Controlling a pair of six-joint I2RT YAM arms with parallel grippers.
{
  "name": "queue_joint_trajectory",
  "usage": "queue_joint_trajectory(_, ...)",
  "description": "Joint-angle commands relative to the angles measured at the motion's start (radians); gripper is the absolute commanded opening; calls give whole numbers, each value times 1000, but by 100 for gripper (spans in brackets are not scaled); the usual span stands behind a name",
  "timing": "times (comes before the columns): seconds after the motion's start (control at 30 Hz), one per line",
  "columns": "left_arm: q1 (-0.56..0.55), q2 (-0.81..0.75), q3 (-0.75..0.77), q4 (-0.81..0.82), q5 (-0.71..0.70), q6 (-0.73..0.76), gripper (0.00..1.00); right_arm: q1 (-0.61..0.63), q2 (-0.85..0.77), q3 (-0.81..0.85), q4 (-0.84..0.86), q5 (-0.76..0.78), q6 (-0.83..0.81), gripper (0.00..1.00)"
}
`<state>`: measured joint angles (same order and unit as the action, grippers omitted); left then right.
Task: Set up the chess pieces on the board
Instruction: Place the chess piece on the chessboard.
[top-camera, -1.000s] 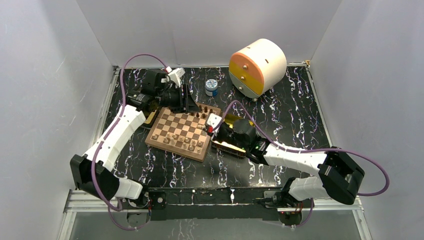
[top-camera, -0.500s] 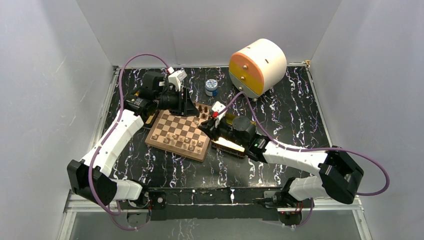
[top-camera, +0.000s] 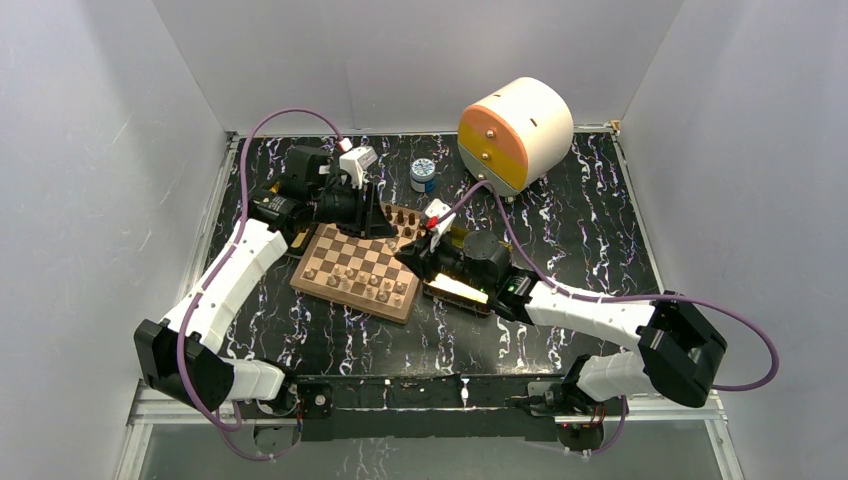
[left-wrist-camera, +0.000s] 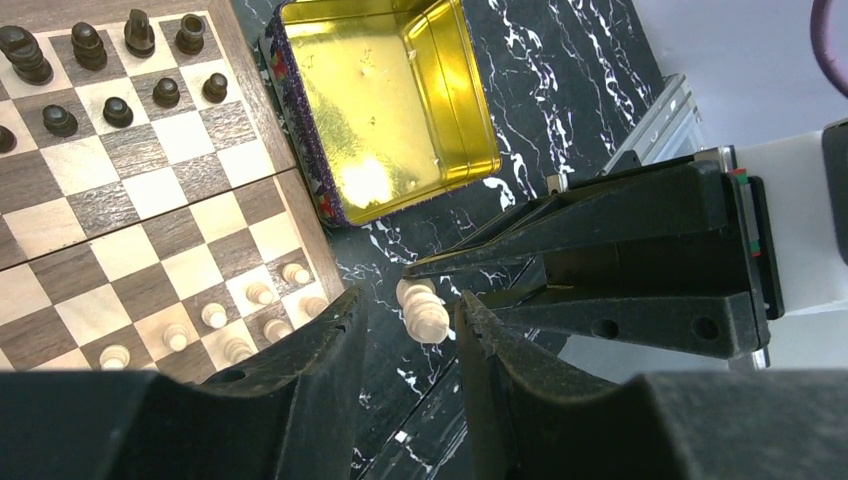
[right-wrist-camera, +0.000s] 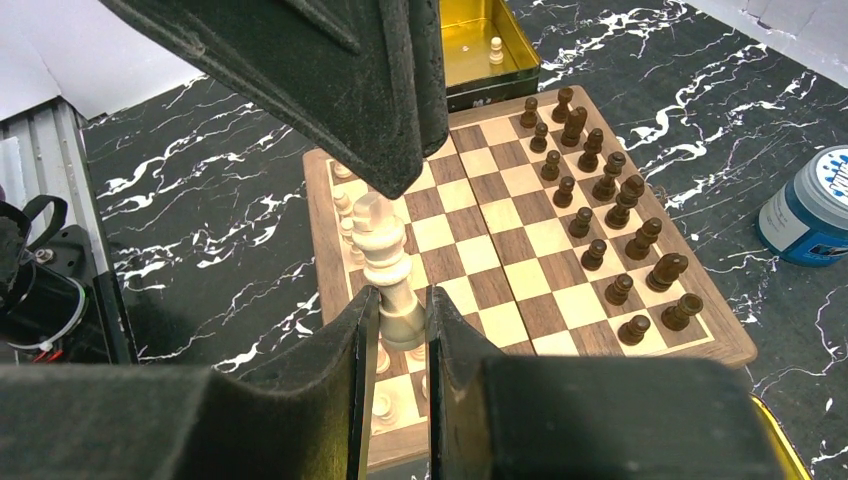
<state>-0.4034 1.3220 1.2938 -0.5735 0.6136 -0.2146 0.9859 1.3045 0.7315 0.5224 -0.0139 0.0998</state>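
My right gripper (right-wrist-camera: 400, 295) is shut on the base of a tall pale chess piece (right-wrist-camera: 385, 250) and holds it in the air over the board's (top-camera: 345, 250) right side. My left gripper (left-wrist-camera: 410, 300) is open. Its fingers straddle the top of that same piece (left-wrist-camera: 423, 310), with a gap on each side. Dark chess pieces (right-wrist-camera: 600, 200) fill two rows on the board's far side. Pale pieces (left-wrist-camera: 250, 320) stand along its near side. In the top view the left gripper (top-camera: 378, 222) and right gripper (top-camera: 405, 255) meet tip to tip above the board.
An empty gold tin tray (left-wrist-camera: 400, 100) lies to the right of the board, under my right arm. A second gold tray (right-wrist-camera: 480, 40), left of the board, holds one pale pawn (right-wrist-camera: 495, 50). A blue-lidded jar (top-camera: 423, 175) and a white-and-orange drum with drawers (top-camera: 515, 135) stand behind.
The right gripper has carried the pale piece up and left to the left gripper's tips. The left gripper's jaws have narrowed a little around the piece.
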Motion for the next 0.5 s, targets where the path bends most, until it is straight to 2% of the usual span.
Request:
queue_joint_trajectory(0.0,-7,-25,2,-42,26,49,35,3,4,65,29,7,26,2)
queue_joint_trajectory(0.47,-27,-10,-12,-72,34,69,35,3,9,75,12,8,41,3)
